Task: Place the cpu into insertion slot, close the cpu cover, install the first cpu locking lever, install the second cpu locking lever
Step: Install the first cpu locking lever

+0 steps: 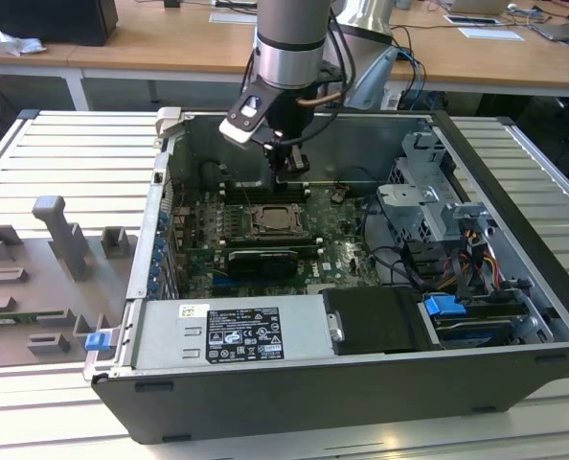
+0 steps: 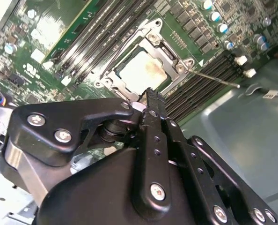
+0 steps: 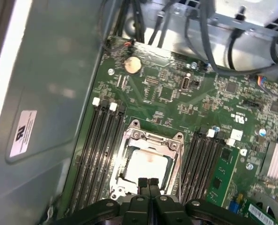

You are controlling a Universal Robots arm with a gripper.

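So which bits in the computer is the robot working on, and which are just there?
For the job: cpu, cpu cover, locking lever, gripper.
Just there: coin battery, black card, power supply box, grey blocks.

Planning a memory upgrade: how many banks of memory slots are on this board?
2: one bank between the chip socket and the case wall, one on the socket's other side. Others may be hidden.

Bright, even light is cast from overhead, soft glare is thrown off the cpu and the grey case wall, and shadows are kept soft.
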